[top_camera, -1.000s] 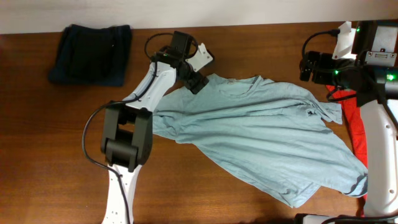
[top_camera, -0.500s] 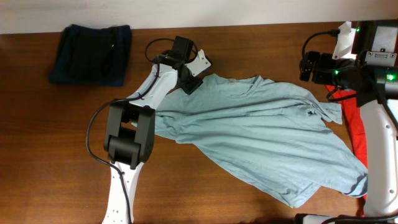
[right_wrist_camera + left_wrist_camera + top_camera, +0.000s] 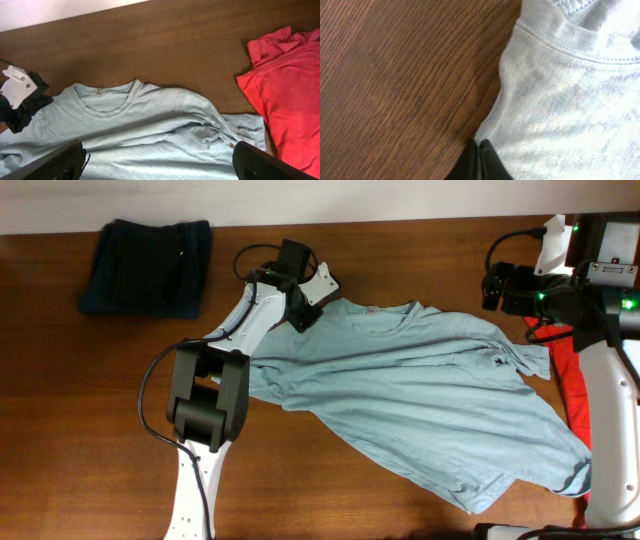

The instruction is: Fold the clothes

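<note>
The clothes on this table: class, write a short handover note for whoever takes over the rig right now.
Left gripper: shut, pinching the grey-blue T-shirt at its shoulder edge beside the collar.
Right gripper: open, empty, raised off the cloth at the right.
Red T-shirt: crumpled at the right edge.
Dark navy garment: compact bundle, far left.
Done: one grasp made; the grey-blue T-shirt lies spread, unfolded.
Left: every fold.
</note>
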